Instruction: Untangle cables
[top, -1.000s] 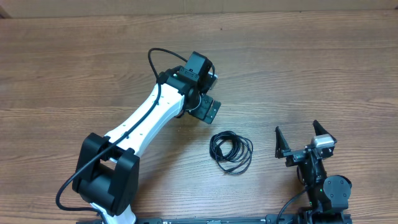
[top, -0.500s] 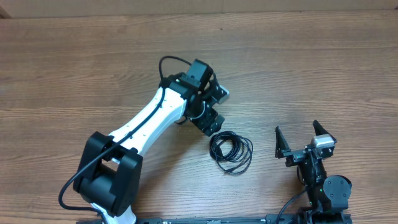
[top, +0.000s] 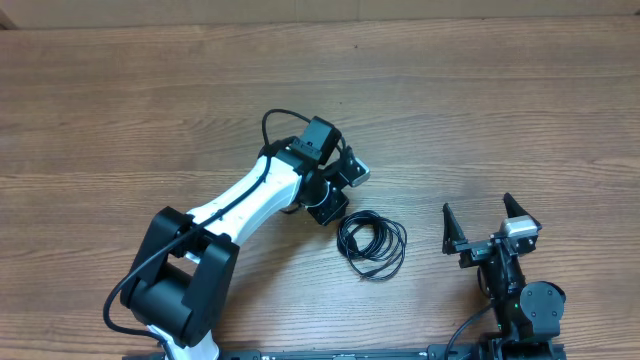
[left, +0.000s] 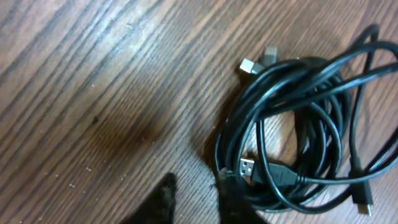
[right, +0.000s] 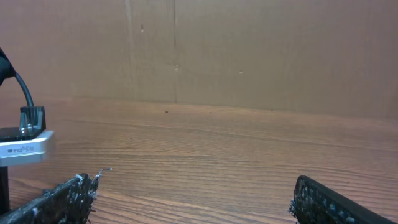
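Note:
The cables (top: 372, 268) lie as one coiled black bundle on the wooden table, right of centre. In the left wrist view the cables (left: 239, 118) fill the right side, with metal-tipped plugs (left: 249, 65) at the top and a USB plug (left: 247, 167) inside the coil. My left gripper (top: 345, 190) hovers just up-left of the coil. Its fingers (left: 196, 190) stand close together with a narrow strip of bare wood between them, and the right fingertip (left: 227, 190) sits at the coil's left edge. My right gripper (top: 477, 205) rests wide open to the right of the coil, holding nothing (right: 193, 193).
The wooden table (top: 500, 110) stretches bare to the back and sides. A brown cardboard wall (right: 249, 56) stands behind the far edge. The left arm's own thick black wire (top: 275, 120) loops above its wrist.
My left arm has swung down and right toward the coil, and its jaws have drawn in from wide apart to a narrow gap. The right arm and the coil have not moved.

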